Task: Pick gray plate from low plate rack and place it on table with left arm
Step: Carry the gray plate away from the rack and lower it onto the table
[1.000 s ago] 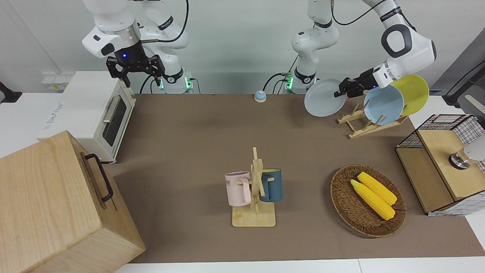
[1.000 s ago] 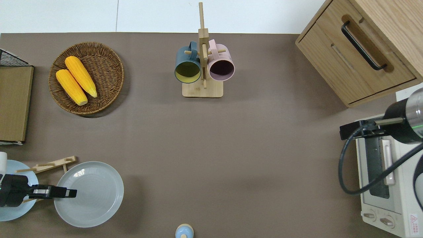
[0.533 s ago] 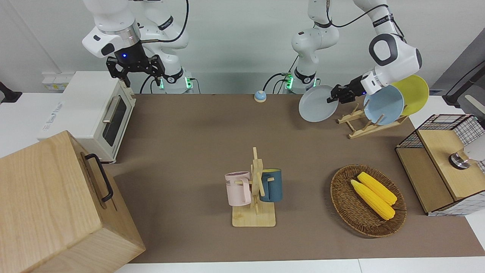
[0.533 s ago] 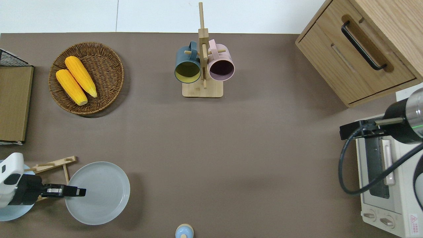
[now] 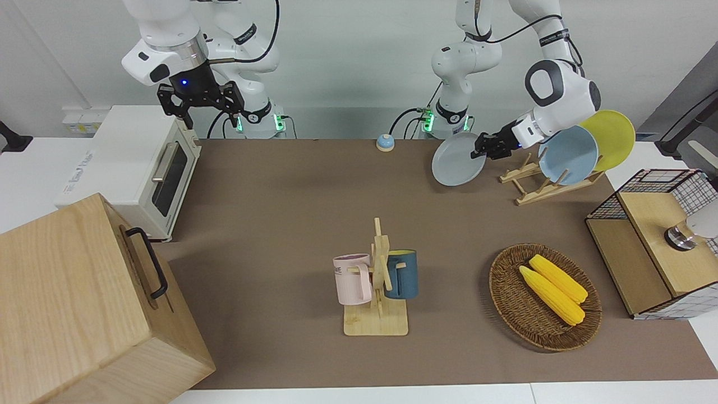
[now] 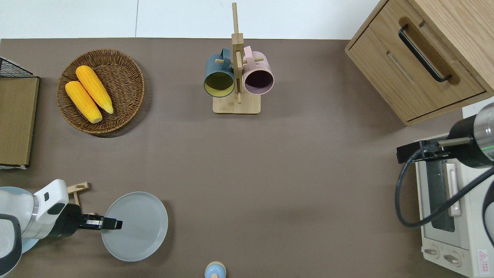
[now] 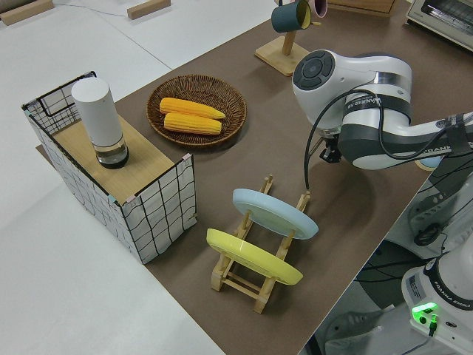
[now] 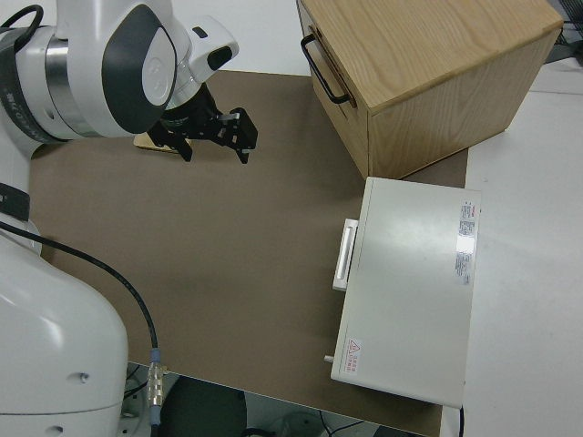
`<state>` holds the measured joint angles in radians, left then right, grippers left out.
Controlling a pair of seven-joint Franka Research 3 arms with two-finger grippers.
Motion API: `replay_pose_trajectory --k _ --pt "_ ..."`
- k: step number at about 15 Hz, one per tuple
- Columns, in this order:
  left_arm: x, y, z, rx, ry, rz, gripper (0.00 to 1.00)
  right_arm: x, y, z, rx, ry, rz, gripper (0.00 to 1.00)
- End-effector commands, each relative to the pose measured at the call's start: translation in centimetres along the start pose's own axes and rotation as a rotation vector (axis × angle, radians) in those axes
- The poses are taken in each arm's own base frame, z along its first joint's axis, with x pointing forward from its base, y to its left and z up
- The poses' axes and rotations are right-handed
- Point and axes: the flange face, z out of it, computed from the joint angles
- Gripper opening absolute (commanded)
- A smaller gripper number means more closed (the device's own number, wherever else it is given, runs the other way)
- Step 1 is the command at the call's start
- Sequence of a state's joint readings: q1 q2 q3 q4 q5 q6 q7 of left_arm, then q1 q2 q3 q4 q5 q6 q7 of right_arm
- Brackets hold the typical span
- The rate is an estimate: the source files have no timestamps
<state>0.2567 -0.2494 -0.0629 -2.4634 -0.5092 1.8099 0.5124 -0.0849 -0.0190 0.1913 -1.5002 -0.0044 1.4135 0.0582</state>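
Observation:
My left gripper [image 5: 482, 147] is shut on the rim of the gray plate [image 5: 457, 160] and holds it tilted in the air. In the overhead view the left gripper [image 6: 114, 224] and gray plate [image 6: 136, 227] are over the brown table [image 6: 289, 173], just beside the low plate rack [image 6: 77, 189] toward the table's middle. The rack [image 5: 533, 182] holds a light blue plate [image 5: 567, 155] and a yellow plate [image 5: 612, 134]; its slot nearest the gray plate is empty. In the left side view the arm hides the gray plate. My right arm is parked, its gripper [image 5: 203, 106] open.
A blue bell [image 5: 385, 142] sits near the robots' edge. A mug stand [image 5: 378, 280] with two mugs, a wicker basket [image 5: 505, 292] of corn, a wire crate [image 5: 656, 241], a toaster oven [image 5: 134, 168] and a wooden cabinet [image 5: 84, 303] stand around the table.
My left gripper has carried the gray plate sideways away from the rack, toward the table's middle, and somewhat lower. The right arm has not moved.

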Motion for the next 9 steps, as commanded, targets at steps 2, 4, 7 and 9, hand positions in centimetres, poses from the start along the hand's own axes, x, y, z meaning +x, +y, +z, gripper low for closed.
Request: replay_pose_trajectory --k 2,4,7,9 --pt "-0.8 0.6 3.0 0.030 0.030 0.014 0.00 -0.3 -0.1 -0.3 0.006 -0.006 0.000 0.990" --pt "-0.4 1.7 3.9 0.046 0.025 0.031 0.00 -0.3 -0.1 -0.3 0.006 -0.006 0.000 0.987" --pt "-0.2 1.6 4.1 0.048 0.023 0.028 0.00 -0.3 -0.1 -0.3 0.006 -0.006 0.000 0.987" --pt "-0.2 1.5 4.2 0.047 0.022 0.026 0.04 -0.3 -0.1 -0.3 0.006 -0.005 -0.002 0.987"
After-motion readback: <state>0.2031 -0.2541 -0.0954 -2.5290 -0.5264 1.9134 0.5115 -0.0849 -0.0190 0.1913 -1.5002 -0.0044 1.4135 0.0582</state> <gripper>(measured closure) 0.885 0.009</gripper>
